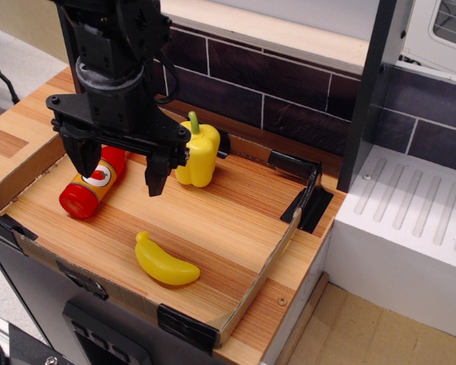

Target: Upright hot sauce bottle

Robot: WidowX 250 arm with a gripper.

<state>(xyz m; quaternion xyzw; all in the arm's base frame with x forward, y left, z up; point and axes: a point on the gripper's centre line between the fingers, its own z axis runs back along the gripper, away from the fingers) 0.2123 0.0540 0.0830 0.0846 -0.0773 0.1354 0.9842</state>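
The hot sauce bottle (93,182) is red with an orange-yellow label and a white oval. It lies on its side on the wooden tray floor (235,220) at the left, its wide red end toward the front left. My black gripper (120,173) hangs over it with the fingers spread wide. The left finger (84,160) is beside the bottle's upper part and the right finger (156,176) is well to its right. The gripper holds nothing. The bottle's neck is hidden behind the gripper.
A yellow bell pepper (197,154) stands upright just right of the gripper. A yellow banana (164,262) lies near the tray's front. Low cardboard walls (262,270) ring the tray. A dark tile wall (289,91) runs behind, and a white drainboard (414,220) sits at right.
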